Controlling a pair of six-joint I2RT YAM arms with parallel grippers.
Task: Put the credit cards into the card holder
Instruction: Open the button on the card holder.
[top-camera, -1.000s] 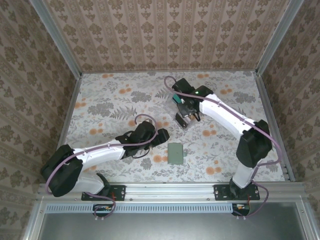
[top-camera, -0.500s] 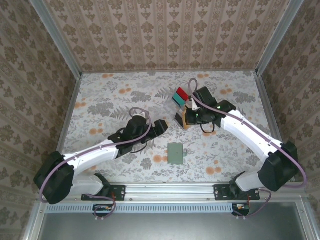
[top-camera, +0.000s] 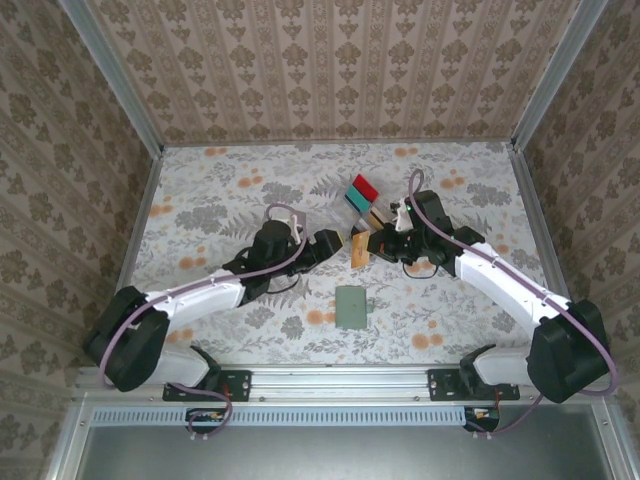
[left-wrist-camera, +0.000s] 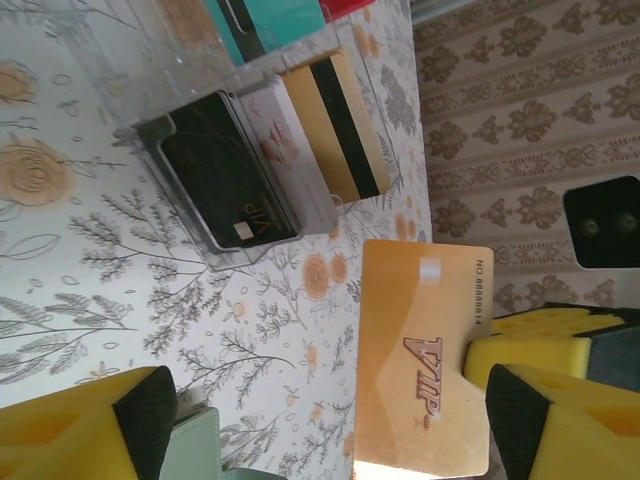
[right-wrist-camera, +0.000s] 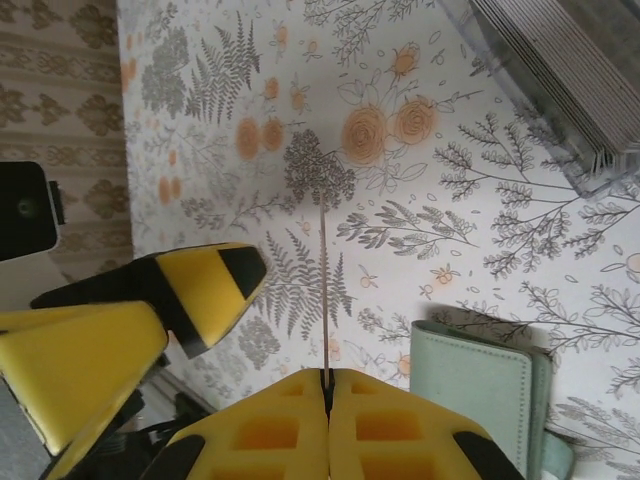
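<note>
Open table (top-camera: 210, 190) at left, upright card (top-camera: 358, 250) and tray (left-wrist-camera: 145, 135) crowding centre, card holder (top-camera: 351, 307) nearer

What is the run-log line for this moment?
right gripper: shut on orange VIP card | left gripper: open, facing the card | card holder: closed on table | clear tray: other cards inside
</note>
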